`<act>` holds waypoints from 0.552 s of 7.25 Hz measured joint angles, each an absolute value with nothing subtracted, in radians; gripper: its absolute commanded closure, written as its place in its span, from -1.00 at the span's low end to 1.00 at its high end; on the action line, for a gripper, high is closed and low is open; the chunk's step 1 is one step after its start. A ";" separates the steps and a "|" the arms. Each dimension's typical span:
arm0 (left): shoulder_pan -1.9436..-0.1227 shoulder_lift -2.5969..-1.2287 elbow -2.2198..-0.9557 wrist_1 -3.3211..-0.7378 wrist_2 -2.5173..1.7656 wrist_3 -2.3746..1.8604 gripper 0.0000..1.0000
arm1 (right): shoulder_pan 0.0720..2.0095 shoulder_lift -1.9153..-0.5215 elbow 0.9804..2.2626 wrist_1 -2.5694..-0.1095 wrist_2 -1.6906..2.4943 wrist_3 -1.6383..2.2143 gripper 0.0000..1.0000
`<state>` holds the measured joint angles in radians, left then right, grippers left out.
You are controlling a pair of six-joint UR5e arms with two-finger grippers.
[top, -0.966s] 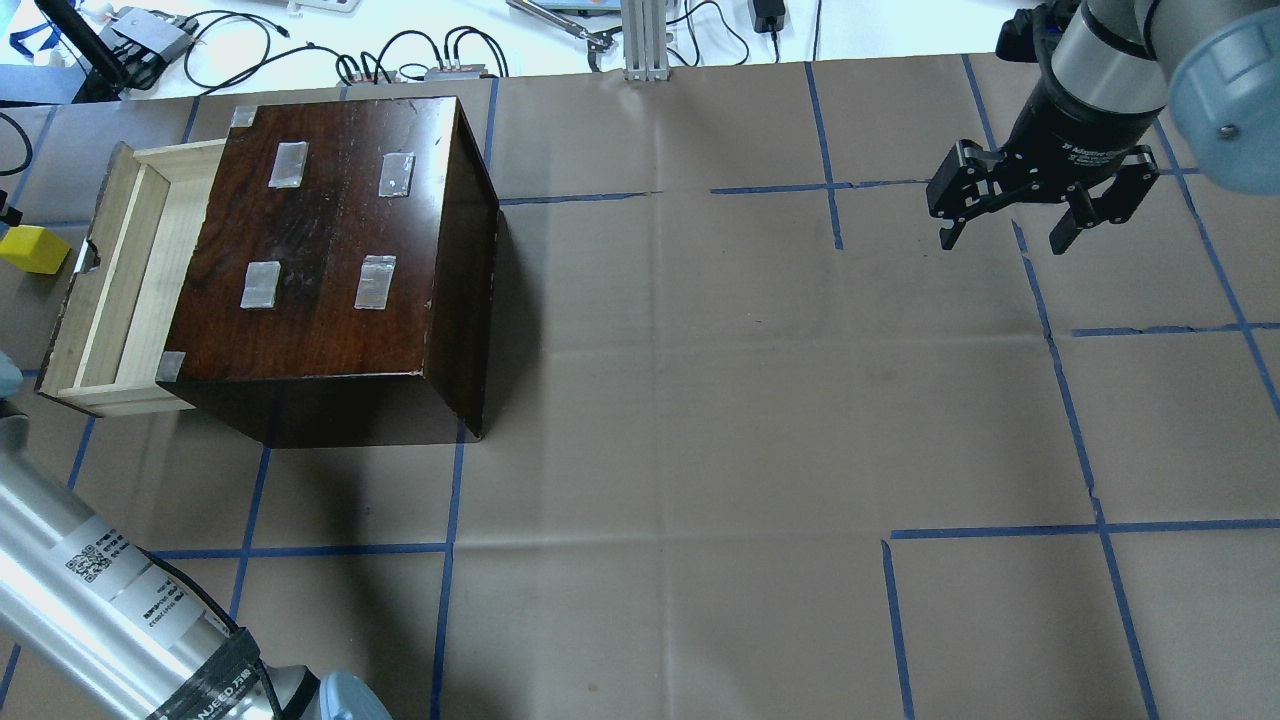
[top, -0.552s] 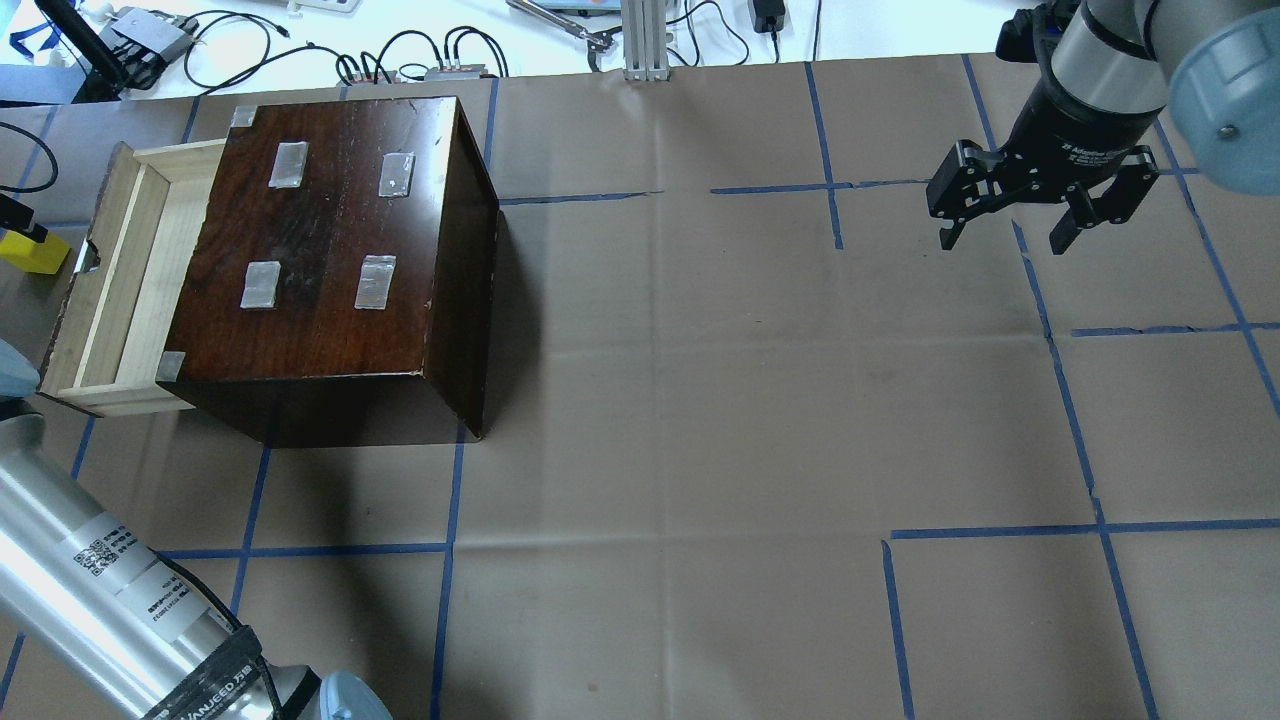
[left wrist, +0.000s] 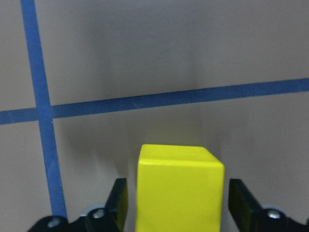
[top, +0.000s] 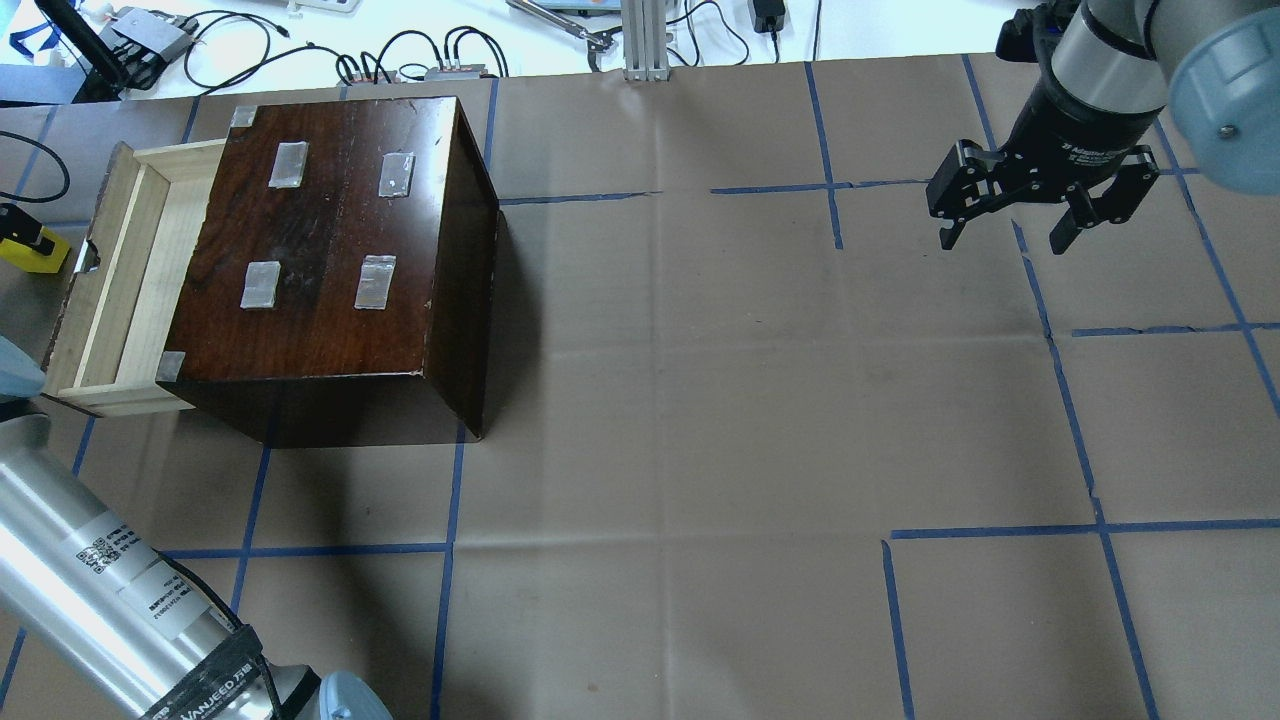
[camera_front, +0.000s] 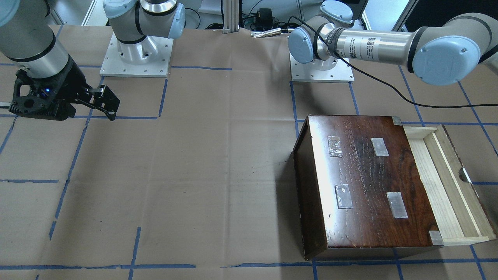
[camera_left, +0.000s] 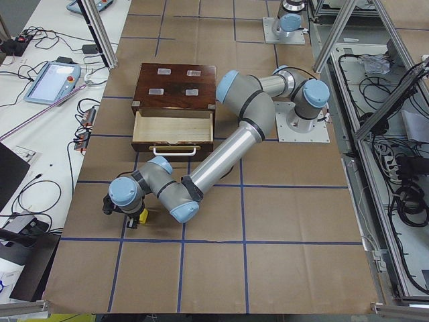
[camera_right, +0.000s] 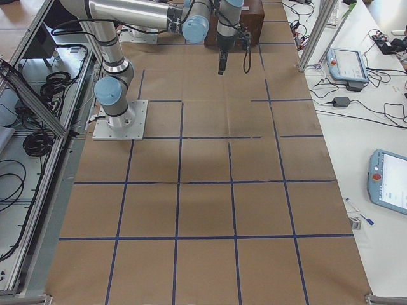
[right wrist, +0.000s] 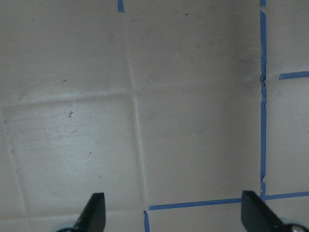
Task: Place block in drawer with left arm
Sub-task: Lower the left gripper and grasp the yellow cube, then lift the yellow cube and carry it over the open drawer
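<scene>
The yellow block sits on the brown paper, to the left of the drawer in the overhead view. My left gripper is low over the block and open, with a finger on each side and a thin gap showing at both. The pale wood drawer is pulled out of the dark cabinet and its tray is bare. My right gripper is open and empty, above the table at the far right.
The tall glossy cabinet stands just right of the drawer. The drawer's dark front panel lies between the block and the tray. Cables and devices lie beyond the table's far edge. Blue tape lines cross the brown paper.
My left gripper has come in from the view's left edge and now covers part of the block. The block, the drawer and the right arm have not moved.
</scene>
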<state>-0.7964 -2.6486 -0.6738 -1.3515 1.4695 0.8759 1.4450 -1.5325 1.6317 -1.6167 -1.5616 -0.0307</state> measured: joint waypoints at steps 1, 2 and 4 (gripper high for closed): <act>-0.796 -2.642 -0.674 -1.352 1.469 0.876 0.31 | 1.445 -1.532 1.632 -1.617 -1.562 -0.031 -1.00; -0.794 -2.627 -0.673 -1.362 1.469 0.876 0.31 | 1.445 -1.532 1.632 -1.617 -1.562 -0.031 -1.00; -0.791 -2.540 -0.693 -1.459 1.469 0.880 0.30 | 1.445 -1.532 1.632 -1.616 -1.562 -0.031 -1.00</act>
<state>-0.7909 -2.5401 -0.6930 -1.4585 1.4692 0.8804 1.4450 -1.5324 1.6317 -1.6164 -1.5616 -0.0307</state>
